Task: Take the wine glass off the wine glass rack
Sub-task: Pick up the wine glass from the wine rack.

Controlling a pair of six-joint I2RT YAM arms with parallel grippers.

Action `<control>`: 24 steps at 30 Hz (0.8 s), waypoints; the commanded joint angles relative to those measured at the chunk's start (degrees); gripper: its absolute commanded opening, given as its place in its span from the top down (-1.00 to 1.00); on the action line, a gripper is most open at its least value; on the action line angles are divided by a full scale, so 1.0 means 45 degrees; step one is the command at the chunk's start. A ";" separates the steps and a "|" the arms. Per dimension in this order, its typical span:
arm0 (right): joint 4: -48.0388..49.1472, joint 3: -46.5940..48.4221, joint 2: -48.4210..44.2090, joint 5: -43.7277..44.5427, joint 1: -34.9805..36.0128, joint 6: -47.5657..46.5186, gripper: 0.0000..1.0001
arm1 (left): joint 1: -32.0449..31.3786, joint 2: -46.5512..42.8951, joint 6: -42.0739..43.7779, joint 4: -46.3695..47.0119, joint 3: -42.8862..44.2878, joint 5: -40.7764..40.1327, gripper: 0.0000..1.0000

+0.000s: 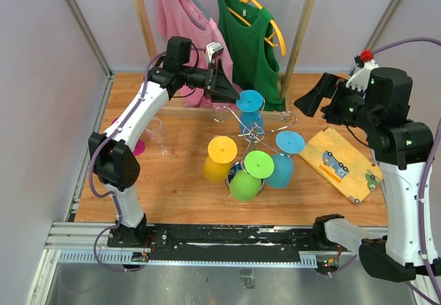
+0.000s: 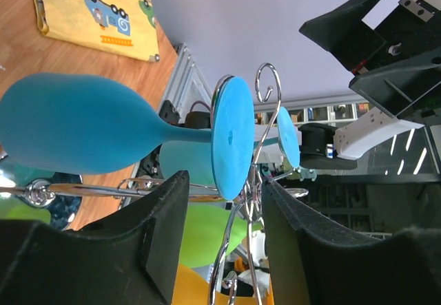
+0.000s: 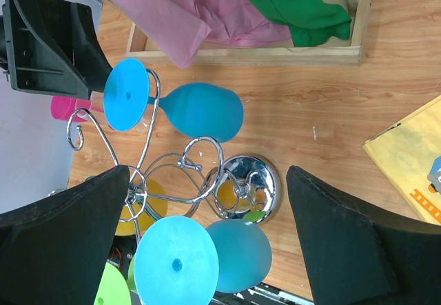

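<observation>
The left gripper is spread around the blue wine glass's foot at 12 o'clock on the wine glass rack, and the right gripper is spread wide.

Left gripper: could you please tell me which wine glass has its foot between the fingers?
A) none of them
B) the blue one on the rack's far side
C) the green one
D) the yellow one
B: in the left wrist view the round foot of the far blue wine glass stands between the fingers of the open left gripper.
</observation>
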 commanded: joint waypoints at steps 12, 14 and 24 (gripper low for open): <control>-0.0022 -0.0120 -0.0096 0.0128 -0.0240 -0.0073 -0.97 | -0.0226 -0.0442 -0.0314 0.0372 -0.0165 0.0521 0.24; -0.0016 -0.0099 -0.0081 0.0120 -0.0246 -0.0076 -0.97 | -0.0243 -0.0425 -0.0324 0.0374 -0.0147 0.0546 0.26; -0.0007 -0.0245 -0.0124 0.0222 -0.0235 -0.0128 -0.97 | -0.0351 -0.0306 -0.0411 0.0476 -0.0186 0.1000 0.34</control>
